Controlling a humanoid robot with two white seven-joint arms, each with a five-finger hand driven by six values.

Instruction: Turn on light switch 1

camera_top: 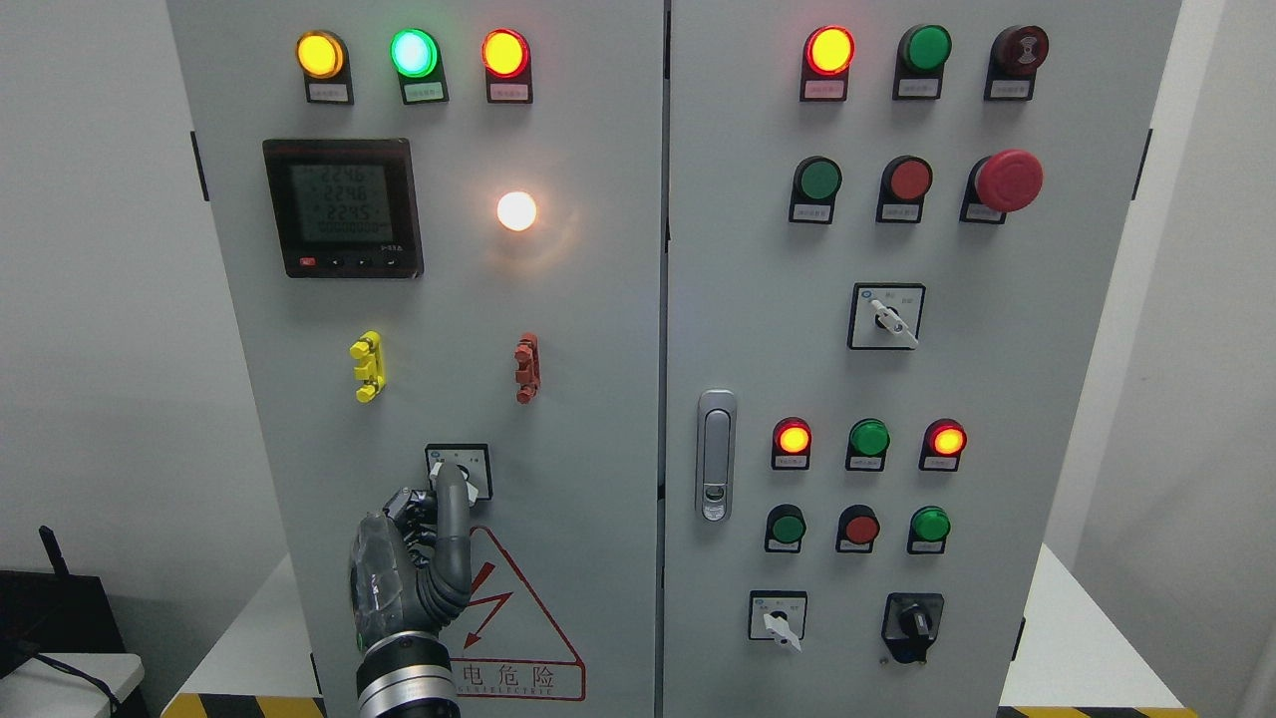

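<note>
Now my left hand (414, 558) pinches the rotary switch (458, 472) at my fingertips, with the white lamp (516, 210) glowing well above.

Scene bright, evenly lit, soft frontal light. Focus sharp across cabinet (598, 399). White lamp (516, 210) overexposed, blown out, warm halo spilling on panel beside it. Coloured lamps glow, centres slightly clipped. Meter screen (342, 204) faintly blurred, digits hard to read. Shadows weak. Cabinet sides lean inward toward bottom.

Left hand (414, 558): dark grey jointed fingers, glossy translucent back, ribbed silver-black wrist.
</note>
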